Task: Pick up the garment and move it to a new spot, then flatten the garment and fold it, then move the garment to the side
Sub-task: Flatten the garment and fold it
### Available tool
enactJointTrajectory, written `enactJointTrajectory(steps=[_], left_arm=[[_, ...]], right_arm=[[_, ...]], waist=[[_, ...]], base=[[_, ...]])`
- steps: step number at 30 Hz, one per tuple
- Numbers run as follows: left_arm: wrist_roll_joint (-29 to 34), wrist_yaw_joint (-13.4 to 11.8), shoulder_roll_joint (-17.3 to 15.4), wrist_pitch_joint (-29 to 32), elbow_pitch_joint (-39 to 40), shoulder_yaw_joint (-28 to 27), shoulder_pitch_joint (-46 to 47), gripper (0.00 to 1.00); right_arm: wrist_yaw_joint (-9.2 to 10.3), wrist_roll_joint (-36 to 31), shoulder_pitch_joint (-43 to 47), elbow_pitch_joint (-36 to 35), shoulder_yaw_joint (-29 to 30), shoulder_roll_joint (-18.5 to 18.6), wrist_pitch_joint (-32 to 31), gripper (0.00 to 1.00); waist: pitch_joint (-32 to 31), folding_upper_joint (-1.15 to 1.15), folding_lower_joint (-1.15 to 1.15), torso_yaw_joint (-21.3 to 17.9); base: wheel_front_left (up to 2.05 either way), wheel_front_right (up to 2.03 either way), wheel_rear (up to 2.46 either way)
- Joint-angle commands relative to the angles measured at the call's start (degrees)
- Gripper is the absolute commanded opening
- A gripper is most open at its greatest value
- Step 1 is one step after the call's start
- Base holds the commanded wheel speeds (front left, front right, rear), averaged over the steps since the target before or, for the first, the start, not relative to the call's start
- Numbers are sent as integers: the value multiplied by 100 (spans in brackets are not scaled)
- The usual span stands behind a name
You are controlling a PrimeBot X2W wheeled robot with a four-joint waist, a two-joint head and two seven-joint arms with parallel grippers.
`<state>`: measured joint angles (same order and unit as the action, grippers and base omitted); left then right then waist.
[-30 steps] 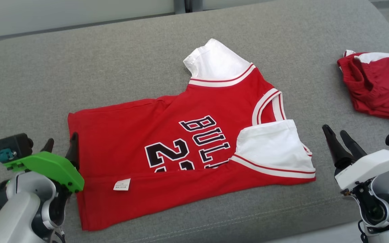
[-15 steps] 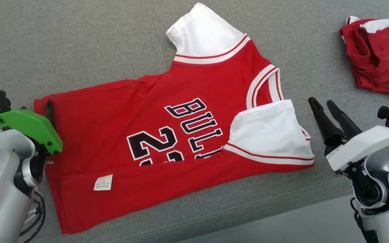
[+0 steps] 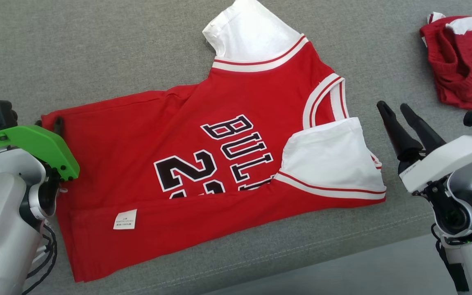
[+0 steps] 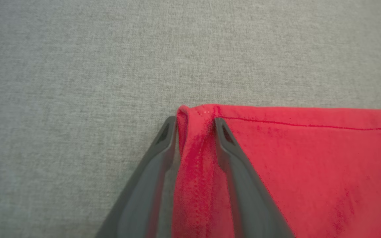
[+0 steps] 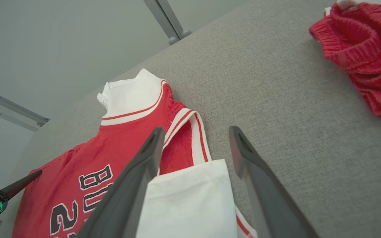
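At 12 o'clock in the head view, the top edge cuts the upper white sleeve (image 3: 248, 32) of the jersey (image 3: 203, 135). At 2 o'clock the right edge cuts the red shorts (image 3: 461, 61). The turned-up hem (image 3: 203, 221) hides the number's (image 3: 187, 176) lower half. I can't read the label (image 3: 125, 219); it's too small. The green mount (image 3: 35, 143) covers most of my left gripper (image 3: 48, 123).

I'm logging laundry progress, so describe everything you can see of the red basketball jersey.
The red jersey looks like soft knit cotton, with white sleeves, striped red-and-white trim and black white-edged print, partly hidden. It lies flat and sideways on the grey upholstery, its near long edge folded over the print, a white label showing. The left gripper straddles its bunched hem corner with both fingers; whether they clamp it is unclear.
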<state>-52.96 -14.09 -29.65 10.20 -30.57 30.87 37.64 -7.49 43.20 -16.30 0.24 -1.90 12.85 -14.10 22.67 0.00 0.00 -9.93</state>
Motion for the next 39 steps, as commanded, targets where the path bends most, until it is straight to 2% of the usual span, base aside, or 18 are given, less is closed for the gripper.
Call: enactJointTrajectory(steps=[1,6,16,25,31,39], left_arm=[[36,70,48,37,7,84,10,0],[79,172,123,-256,169,66,16,0],[148,225,455,-635,739,191,-74,0],[221,201,905,-778,1228,411,80,0],[274,285,1229,-879,1239,554,305,0],[303,427,1584,-1004,1016,682,593,0]], right_arm=[[1,-55,-183,3,4,63,-40,100],[1,-370,-751,258,-71,166,-252,100],[1,-876,-2430,1433,-374,211,-798,100],[1,-1412,-3989,2973,-520,380,-1437,100],[1,-1856,-4796,3811,-696,522,-1787,100],[1,-2340,-5414,4734,-699,544,-1817,100]], waist=[[-7,0,0,81],[-27,0,0,246],[115,0,0,821],[477,0,0,1629],[753,0,0,2084],[979,0,0,2463]], base=[[0,0,0],[0,0,0],[0,0,0],[0,0,0],[0,0,0],[0,0,0]])
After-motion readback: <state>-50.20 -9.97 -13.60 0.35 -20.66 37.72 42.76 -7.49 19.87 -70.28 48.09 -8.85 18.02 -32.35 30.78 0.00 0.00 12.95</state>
